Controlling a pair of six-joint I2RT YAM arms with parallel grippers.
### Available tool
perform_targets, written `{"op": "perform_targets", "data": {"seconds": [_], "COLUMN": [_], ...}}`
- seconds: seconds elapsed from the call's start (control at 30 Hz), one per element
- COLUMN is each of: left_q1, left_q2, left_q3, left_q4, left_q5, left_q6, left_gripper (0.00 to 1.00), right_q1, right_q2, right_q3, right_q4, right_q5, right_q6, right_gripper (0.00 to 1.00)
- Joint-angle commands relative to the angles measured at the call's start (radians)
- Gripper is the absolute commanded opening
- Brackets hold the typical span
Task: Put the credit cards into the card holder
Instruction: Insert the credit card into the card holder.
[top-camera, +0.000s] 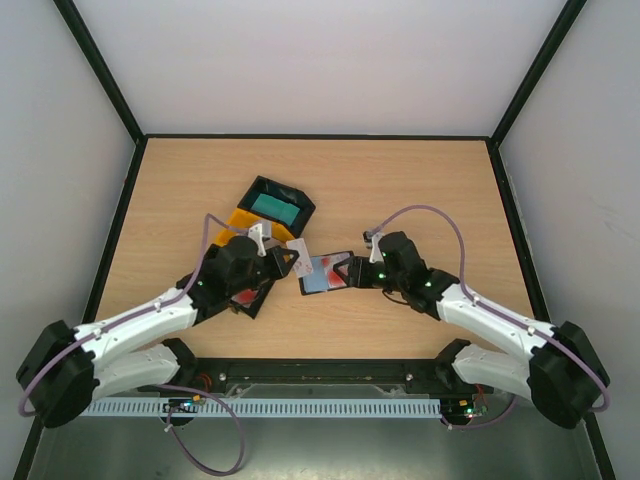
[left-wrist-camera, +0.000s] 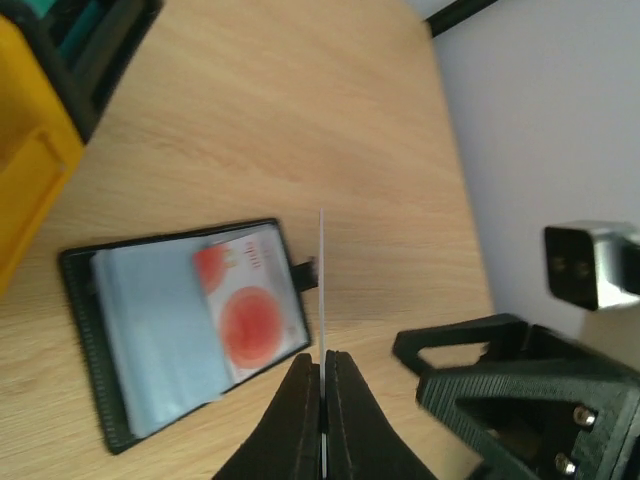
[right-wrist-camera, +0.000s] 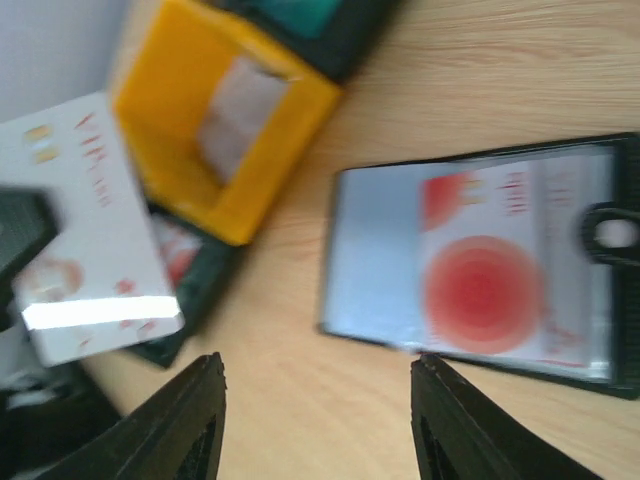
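Observation:
The black card holder (top-camera: 322, 274) lies open on the table between the two grippers, with a red-and-white credit card (left-wrist-camera: 250, 320) lying on its pale blue inner pockets. It also shows in the left wrist view (left-wrist-camera: 150, 340) and the right wrist view (right-wrist-camera: 380, 250). My left gripper (top-camera: 287, 261) is shut on a pale white-pink credit card (top-camera: 298, 247), seen edge-on in the left wrist view (left-wrist-camera: 322, 280) and flat in the right wrist view (right-wrist-camera: 90, 230), held just left of the holder. My right gripper (top-camera: 349, 272) is open and empty at the holder's right edge, its fingers (right-wrist-camera: 195, 420) half spread.
A black tray with teal cards (top-camera: 277, 204) stands behind the left gripper. A yellow tray (top-camera: 243, 220) with pale cards (right-wrist-camera: 235, 105) lies beside it. A black tray with red-and-white cards (top-camera: 246, 297) lies under the left arm. A black rim runs round the table (top-camera: 400, 190).

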Motion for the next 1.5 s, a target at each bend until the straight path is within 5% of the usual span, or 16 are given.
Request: {"op": "perform_targets", "data": {"seconds": [0.0, 0.23, 0.5, 0.87, 1.47], "left_q1": [0.011, 0.010, 0.011, 0.017, 0.019], "left_q2": [0.105, 0.296, 0.463, 0.610, 0.637], "left_q3": [0.071, 0.109, 0.132, 0.166, 0.165], "left_q4": [-0.110, 0.002, 0.146, 0.136, 0.003], "left_q5": [0.028, 0.169, 0.259, 0.225, 0.137], "left_q6": [0.068, 0.068, 0.043, 0.042, 0.041], "left_gripper": [0.03, 0.02, 0.02, 0.02, 0.02], "right_q1": [-0.002, 0.000, 0.000, 0.000, -0.001], "right_q2": [0.106, 0.264, 0.355, 0.417, 0.479], "right_q3": [0.091, 0.133, 0.140, 0.143, 0.155], "right_q4": [-0.201, -0.162, -0.095, -0.065, -0.014], "right_q5": [0.267, 0.308, 0.258, 0.267, 0.215], "right_q6": [-0.110, -0.124, -0.134, -0.134, -0.120], "right_gripper": [0.50, 0.48, 0.27, 0.32, 0.33]}}
